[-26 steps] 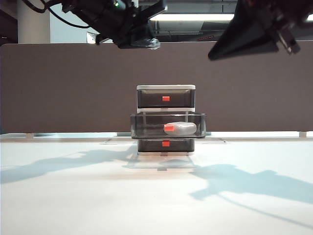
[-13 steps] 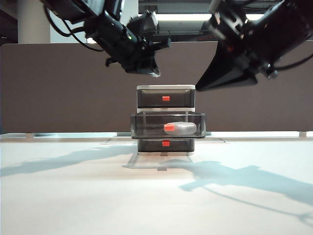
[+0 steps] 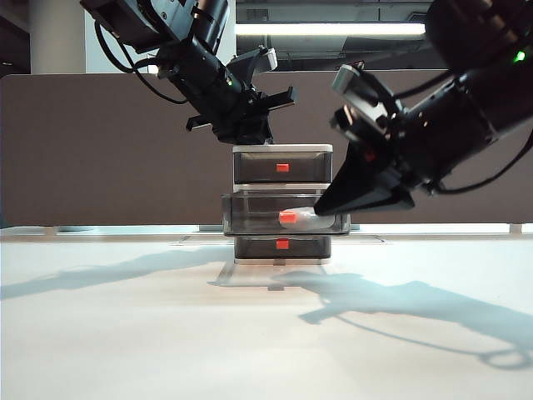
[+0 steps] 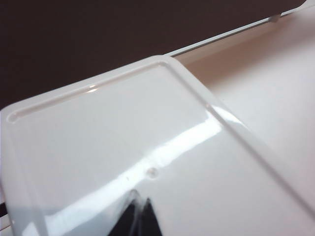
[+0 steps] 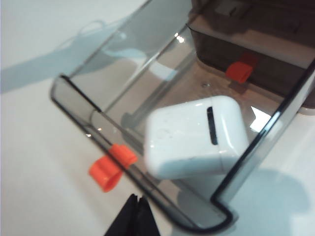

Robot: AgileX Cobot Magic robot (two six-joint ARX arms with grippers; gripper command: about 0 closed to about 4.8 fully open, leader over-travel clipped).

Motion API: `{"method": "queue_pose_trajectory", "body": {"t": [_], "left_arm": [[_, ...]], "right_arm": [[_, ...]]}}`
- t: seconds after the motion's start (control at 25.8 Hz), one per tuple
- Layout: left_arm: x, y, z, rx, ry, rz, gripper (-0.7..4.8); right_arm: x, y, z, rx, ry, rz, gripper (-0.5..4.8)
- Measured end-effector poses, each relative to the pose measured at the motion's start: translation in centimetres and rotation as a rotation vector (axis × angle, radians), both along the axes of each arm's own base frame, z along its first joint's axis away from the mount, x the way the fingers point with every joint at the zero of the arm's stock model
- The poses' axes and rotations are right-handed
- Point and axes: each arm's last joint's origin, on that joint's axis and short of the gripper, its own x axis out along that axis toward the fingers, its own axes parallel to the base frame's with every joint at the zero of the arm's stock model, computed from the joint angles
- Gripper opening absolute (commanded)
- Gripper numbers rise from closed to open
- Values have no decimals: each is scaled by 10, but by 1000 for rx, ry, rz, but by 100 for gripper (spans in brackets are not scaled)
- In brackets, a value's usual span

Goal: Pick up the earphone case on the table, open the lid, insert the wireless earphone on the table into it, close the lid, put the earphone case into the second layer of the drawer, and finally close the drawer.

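Two clenched claws: left claw (image 4: pixel 139 216) above cabinet (image 3: pixel 282 204); right claw (image 5: pixel 134 216) at open middle drawer (image 5: pixel 93 110), earphone case (image 5: pixel 194 137) inside.

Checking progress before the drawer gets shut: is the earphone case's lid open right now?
No. In the right wrist view the earphone case lies in the pulled-out second layer of the drawer with its lid closed.
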Motion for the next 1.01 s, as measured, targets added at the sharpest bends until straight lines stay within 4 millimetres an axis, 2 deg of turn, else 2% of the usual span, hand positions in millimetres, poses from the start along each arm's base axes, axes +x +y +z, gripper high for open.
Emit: {"method": "queue_pose_trajectory", "body": {"t": [0.27, 0.54, 1.01], "left_arm": [[0, 0, -1, 5, 10, 0, -6], [-1, 0, -1, 19, 7, -6, -6], [-1, 0, -1, 19, 7, -7, -6]], "right_arm": [[5, 3, -9, 6, -4, 7, -2], [7, 4, -9, 19, -31, 8, -1], [23, 11, -15, 47, -117, -18, -2]]}}
